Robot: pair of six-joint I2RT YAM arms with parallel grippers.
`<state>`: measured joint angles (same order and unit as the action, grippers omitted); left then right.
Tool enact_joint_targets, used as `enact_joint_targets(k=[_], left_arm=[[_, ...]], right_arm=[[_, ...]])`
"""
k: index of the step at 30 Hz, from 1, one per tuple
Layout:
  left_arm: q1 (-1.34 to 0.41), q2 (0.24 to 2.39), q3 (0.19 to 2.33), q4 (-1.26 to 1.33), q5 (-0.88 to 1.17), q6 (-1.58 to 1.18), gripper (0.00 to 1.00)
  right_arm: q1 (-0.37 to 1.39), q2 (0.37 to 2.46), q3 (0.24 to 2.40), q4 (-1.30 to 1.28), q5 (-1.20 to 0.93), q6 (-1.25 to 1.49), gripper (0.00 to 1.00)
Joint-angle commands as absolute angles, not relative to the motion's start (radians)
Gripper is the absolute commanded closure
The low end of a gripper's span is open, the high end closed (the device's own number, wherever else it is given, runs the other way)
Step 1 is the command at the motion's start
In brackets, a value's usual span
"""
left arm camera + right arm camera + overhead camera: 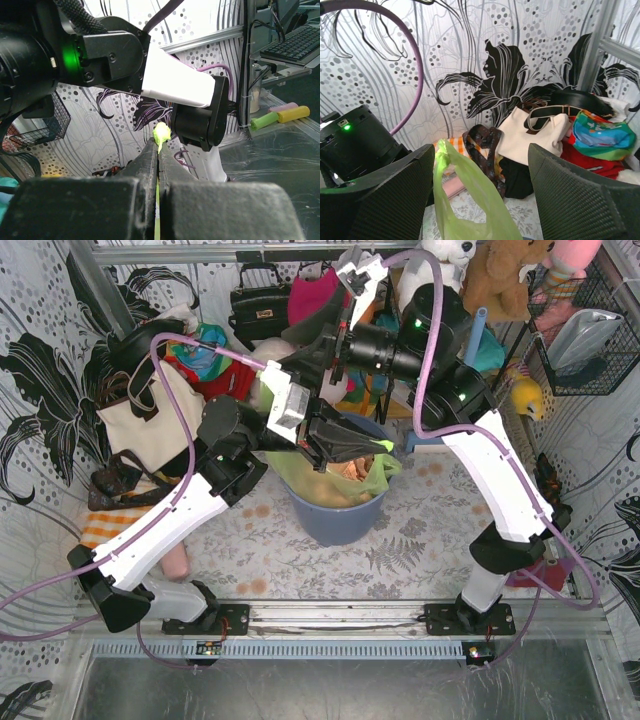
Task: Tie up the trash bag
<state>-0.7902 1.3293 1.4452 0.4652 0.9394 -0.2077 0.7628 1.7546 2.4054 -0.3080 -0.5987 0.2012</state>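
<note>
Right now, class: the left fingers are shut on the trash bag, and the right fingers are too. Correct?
No. The left fingers are shut on the trash bag, but the right fingers stand open either side of it, as the right wrist view shows.

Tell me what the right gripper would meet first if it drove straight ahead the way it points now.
Most likely the trash bag: a raised flap of it stands between the open jaws of the right gripper. The cream tote bag lies farther back, though depth is hard to judge.
</note>
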Motion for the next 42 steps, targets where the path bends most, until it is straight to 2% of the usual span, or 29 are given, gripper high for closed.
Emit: enact_joint_targets(k=[1, 11, 15, 26, 36, 42], left_arm=[[-0.79, 1.35, 1.438, 0.39, 0.959, -0.222, 0.98], [-0.792, 1.34, 1.433, 0.387, 0.979, -0.219, 0.98], [-0.792, 1.339, 1.435, 0.387, 0.984, -0.219, 0.98], [-0.792, 1.337, 1.44, 0.389, 1.009, -0.231, 0.99], [-0.796, 1.342, 1.443, 0.389, 1.012, -0.234, 0.98], [-0.799, 1.345, 1.443, 0.39, 1.011, -0.235, 0.98]], right_arm=[[0.784, 1.69, 2.407, -0.22, -0.491, 0.193, 0.25], [0.769, 1.687, 2.405, -0.262, -0.394, 0.167, 0.25], [0.747, 1.709, 2.437, -0.317, -0.461, 0.151, 0.27], [0.684, 1.762, 2.519, -0.404, -0.818, 0.133, 0.28], [0.683, 1.828, 2.574, -0.426, -0.759, 0.116, 0.27], [0.683, 1.842, 2.571, -0.413, -0.77, 0.118, 0.31]])
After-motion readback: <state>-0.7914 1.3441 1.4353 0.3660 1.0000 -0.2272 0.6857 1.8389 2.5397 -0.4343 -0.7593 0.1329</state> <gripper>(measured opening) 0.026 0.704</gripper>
